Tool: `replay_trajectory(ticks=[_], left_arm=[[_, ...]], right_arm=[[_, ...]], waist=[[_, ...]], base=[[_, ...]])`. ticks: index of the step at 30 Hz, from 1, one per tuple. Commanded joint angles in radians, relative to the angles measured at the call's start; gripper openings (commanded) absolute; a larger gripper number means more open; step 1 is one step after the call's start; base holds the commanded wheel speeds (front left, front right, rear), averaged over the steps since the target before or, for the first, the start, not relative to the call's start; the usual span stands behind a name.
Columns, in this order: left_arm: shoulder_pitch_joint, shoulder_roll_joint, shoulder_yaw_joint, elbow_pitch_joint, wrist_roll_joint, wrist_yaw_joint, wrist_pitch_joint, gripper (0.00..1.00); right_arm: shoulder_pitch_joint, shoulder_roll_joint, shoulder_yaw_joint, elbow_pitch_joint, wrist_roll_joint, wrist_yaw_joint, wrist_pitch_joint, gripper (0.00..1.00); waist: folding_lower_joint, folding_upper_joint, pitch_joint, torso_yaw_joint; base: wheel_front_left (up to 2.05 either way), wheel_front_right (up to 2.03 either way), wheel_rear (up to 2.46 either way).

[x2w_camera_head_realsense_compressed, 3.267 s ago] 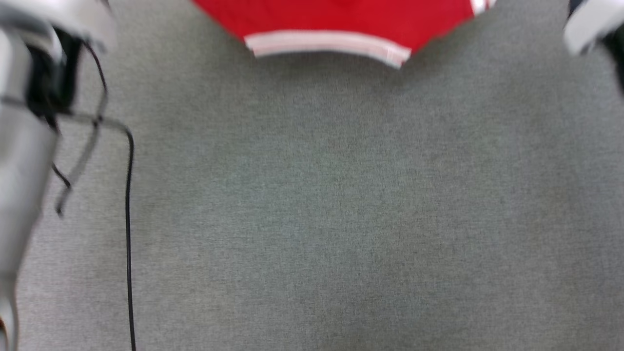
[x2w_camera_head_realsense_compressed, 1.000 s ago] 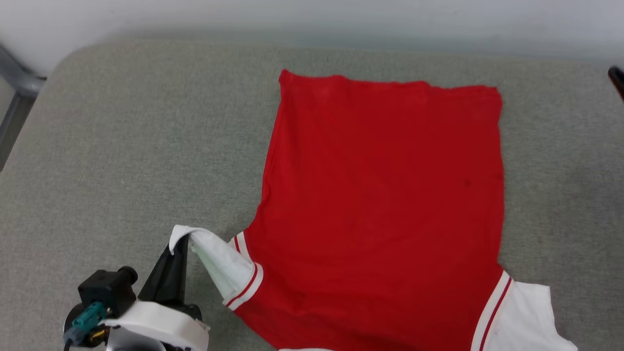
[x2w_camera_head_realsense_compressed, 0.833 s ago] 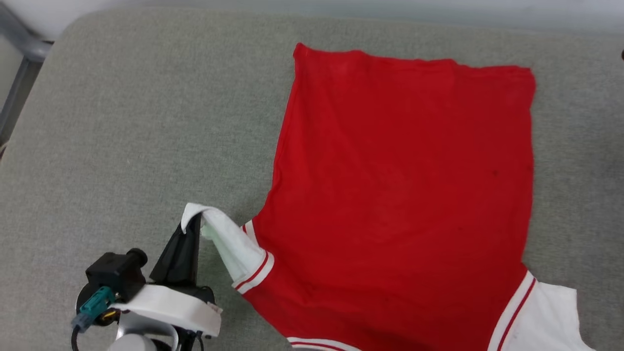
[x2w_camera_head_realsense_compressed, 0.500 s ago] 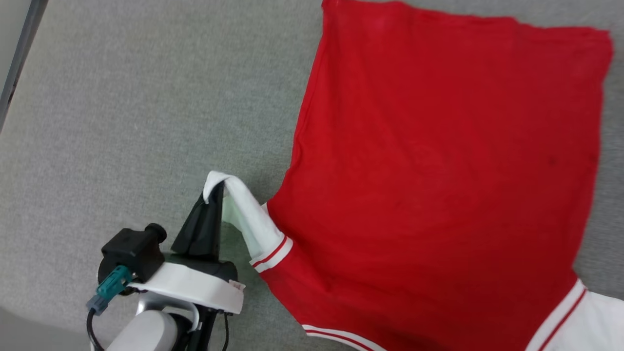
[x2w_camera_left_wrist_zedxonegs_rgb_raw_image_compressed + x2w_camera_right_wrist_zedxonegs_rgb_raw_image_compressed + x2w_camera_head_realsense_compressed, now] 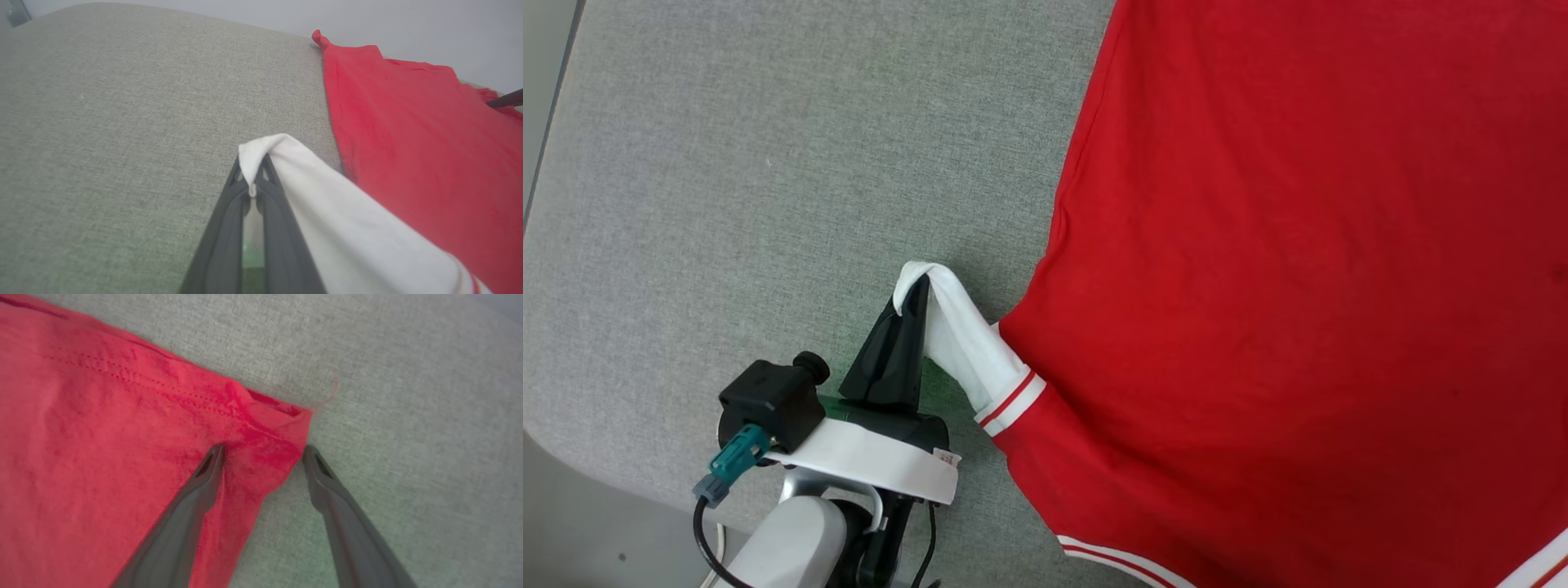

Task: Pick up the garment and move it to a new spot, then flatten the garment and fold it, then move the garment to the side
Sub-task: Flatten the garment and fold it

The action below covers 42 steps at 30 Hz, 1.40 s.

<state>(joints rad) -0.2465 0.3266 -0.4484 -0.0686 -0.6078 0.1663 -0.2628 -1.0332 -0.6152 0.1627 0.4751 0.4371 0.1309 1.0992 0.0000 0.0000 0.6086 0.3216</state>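
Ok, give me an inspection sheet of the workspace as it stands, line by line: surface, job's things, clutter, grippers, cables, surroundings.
Surface: grey fabric pad, with a rounded edge at the head view's lower left.
Job's things: garment lies spread on the pad, plain red side up; its white sleeve is raised off the pad.
Clutter: nothing seen.
Grippers: left gripper shut on the sleeve's tip; right gripper open, fingers straddling a red hem corner.
Cables: black cable with a teal plug at the left wrist, off the garment.
Surroundings: pale wall behind the pad.
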Motion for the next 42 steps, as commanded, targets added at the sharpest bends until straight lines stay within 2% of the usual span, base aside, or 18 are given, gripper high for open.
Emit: replay_trajectory(ticks=[1, 2, 3, 4, 11, 15, 19, 22, 28, 33, 42], left_arm=[[-0.008, -0.008, 0.007, 0.006, 0.007, -0.010, -0.002, 0.00], [-0.008, -0.010, 0.010, 0.012, 0.009, -0.015, -0.002, 0.00], [-0.007, -0.012, 0.014, 0.017, 0.012, -0.017, -0.002, 0.00], [-0.007, -0.014, 0.018, 0.020, 0.015, -0.024, -0.002, 0.00], [0.023, -0.020, 0.048, 0.058, 0.026, -0.037, -0.002, 0.00], [0.060, -0.016, 0.063, 0.080, 0.029, -0.040, -0.002, 0.00], [0.110, -0.004, 0.081, 0.092, 0.022, -0.028, -0.002, 0.00], [0.150, 0.005, 0.090, 0.093, 0.016, -0.018, -0.002, 0.00], [0.222, 0.031, 0.109, 0.090, -0.002, 0.003, 0.006, 0.00], [0.277, 0.049, 0.121, 0.084, -0.013, 0.017, 0.012, 0.00], [0.343, 0.066, 0.133, 0.067, -0.028, 0.038, 0.019, 0.00]], right_arm=[[0.080, 0.012, 0.023, 0.050, 0.004, 0.000, 0.015, 1.00], [0.088, 0.011, 0.021, 0.058, 0.009, 0.000, 0.015, 0.82], [0.093, 0.009, 0.019, 0.062, 0.011, 0.000, 0.008, 0.19], [0.094, 0.005, 0.020, 0.064, 0.012, 0.000, 0.003, 0.00], [0.057, -0.004, 0.046, 0.028, 0.040, -0.001, -0.114, 0.00], [0.079, -0.042, 0.108, -0.033, 0.092, -0.001, -0.196, 0.00], [0.166, -0.102, 0.158, -0.106, 0.167, -0.001, -0.254, 0.00], [0.251, -0.173, 0.189, -0.173, 0.205, -0.001, -0.289, 0.00], [0.481, -0.272, 0.160, -0.283, 0.281, -0.001, -0.352, 0.00], [0.721, -0.259, 0.058, -0.327, 0.323, -0.001, -0.393, 0.00], [1.147, -0.122, -0.156, -0.355, 0.318, -0.001, -0.450, 0.00]], waist=[[0.0000, 0.0000, -0.001, -0.001], [0.0000, 0.0000, -0.002, -0.002], [0.0000, 0.0000, -0.003, -0.004], [0.0000, 0.0000, -0.006, -0.005], [0.0000, 0.0000, -0.070, -0.034], [0.0000, 0.0000, -0.144, -0.058], [0.0000, 0.0000, -0.228, -0.094], [0.0000, 0.0000, -0.284, -0.122], [0.0000, 0.0000, -0.379, -0.180], [0.0000, 0.0000, -0.438, -0.221], [0.0000, 0.0000, -0.498, -0.263]], base=[[0.00, 0.00, 0.00], [0.00, 0.00, 0.00], [0.00, 0.00, 0.00], [0.00, 0.00, 0.00], [0.00, 0.00, 0.00], [0.00, 0.00, 0.00], [0.00, 0.00, 0.00], [0.00, 0.00, 0.00], [0.00, 0.00, 0.00], [0.00, 0.00, 0.00], [0.00, 0.00, 0.00]])
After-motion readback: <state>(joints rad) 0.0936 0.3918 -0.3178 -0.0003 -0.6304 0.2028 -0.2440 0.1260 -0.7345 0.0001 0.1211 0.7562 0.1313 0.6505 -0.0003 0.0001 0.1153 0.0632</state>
